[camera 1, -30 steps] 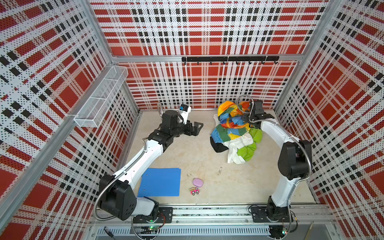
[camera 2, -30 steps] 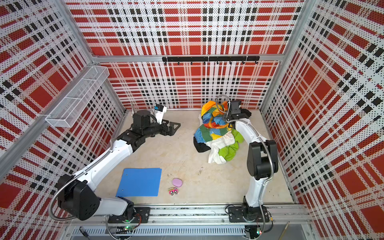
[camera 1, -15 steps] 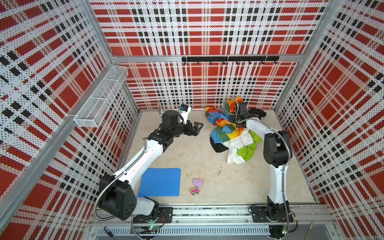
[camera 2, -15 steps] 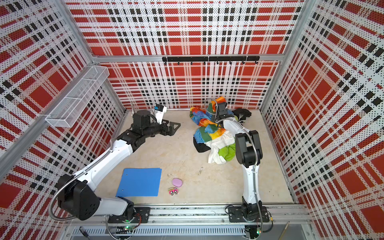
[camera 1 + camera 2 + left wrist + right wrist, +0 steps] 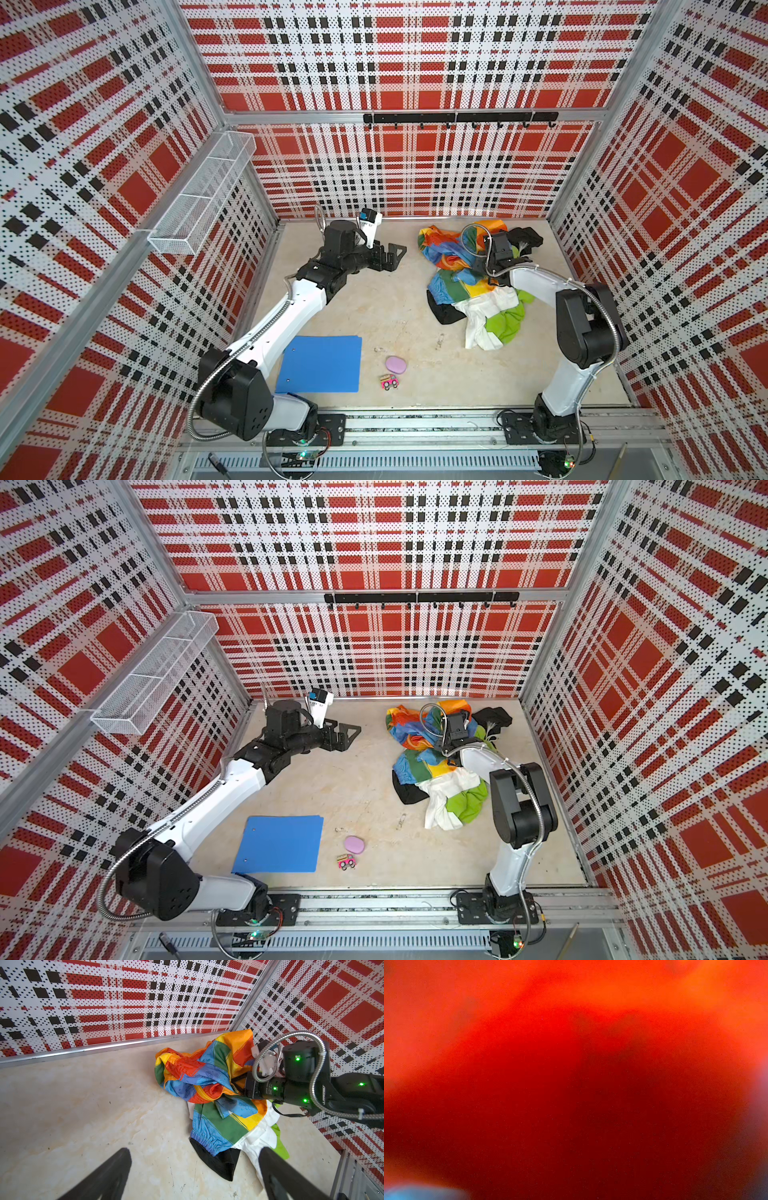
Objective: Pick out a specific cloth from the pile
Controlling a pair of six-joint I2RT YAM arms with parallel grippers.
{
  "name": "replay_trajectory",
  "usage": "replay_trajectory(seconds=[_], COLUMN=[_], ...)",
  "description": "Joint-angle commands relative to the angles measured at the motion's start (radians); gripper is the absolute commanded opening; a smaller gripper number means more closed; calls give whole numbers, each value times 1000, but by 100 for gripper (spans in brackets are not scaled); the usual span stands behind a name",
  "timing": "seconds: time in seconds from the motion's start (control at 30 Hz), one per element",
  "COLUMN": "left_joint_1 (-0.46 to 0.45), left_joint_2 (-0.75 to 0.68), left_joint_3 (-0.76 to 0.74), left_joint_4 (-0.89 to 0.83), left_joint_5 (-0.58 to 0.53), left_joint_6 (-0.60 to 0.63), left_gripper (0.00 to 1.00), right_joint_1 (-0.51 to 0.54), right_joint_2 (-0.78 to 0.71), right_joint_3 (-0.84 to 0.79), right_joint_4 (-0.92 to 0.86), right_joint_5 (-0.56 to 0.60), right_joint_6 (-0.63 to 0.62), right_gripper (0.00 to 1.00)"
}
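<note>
The pile [image 5: 457, 266] lies at the back right of the floor: a rainbow patchwork fabric [image 5: 199, 1072] on top, with white and black pieces under it. The lime-green cloth [image 5: 505, 326] [image 5: 467, 802] pokes out at the pile's near edge, partly under the white garment [image 5: 482, 311]; in the left wrist view only a green strip [image 5: 280, 1142] shows. My right gripper [image 5: 239, 1084] is pushed into the rainbow fabric, its fingers hidden, and red fabric fills the right wrist view. My left gripper [image 5: 392, 259] [image 5: 194, 1151] hovers open and empty left of the pile.
A blue folder [image 5: 320, 363], a pink oval piece [image 5: 395, 364] and a small toy car [image 5: 388, 381] lie near the front. A wire basket [image 5: 199, 199] hangs on the left wall and a black hook rail [image 5: 457, 118] on the back wall. Walls close in behind the pile.
The right arm swung left, then came down and toward the front, and the rainbow fabric now lies spread further left. A black piece shows at the pile's back right. The left arm has not moved.
</note>
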Motion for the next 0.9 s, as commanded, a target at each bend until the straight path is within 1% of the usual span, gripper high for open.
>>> replay_trajectory(seconds=[0.0,0.1,0.23,0.3,0.47,0.6,0.73,0.8,0.87], left_joint_1=[-11,-16,-31,-32,-49,-55,-62,-63,-64], left_joint_2=[-33,-39,-49,-54,-51,-37,-29,-27,-27], left_joint_3=[4,4,-8,-27,-30,-17,-18,-22,-26], left_joint_4=[9,8,19,47,58,43,46,48,49], left_joint_5=[-7,3,23,50,101,183,204,194,191], left_joint_6=[7,14,28,21,12,30,35,34,39], left_gripper=[99,99,99,99,99,99,99,99,99], right_joint_1=[0,-3,-27,-63,-198,-290,-381,-399,-436], right_joint_2=[-107,-211,-370,-443,-610,-651,-634,-606,-549], right_joint_3=[-18,-37,-132,-189,-346,-438,-506,-515,-508], right_joint_4=[-48,-55,-58,-62,-59,-67,-10,22,70], right_joint_5=[-25,-39,-70,-104,-221,-288,-422,-435,-463], right_joint_6=[-32,-49,-49,-39,-21,-30,-25,-26,-25], right_gripper=[48,60,75,78,78,77,79,83,90])
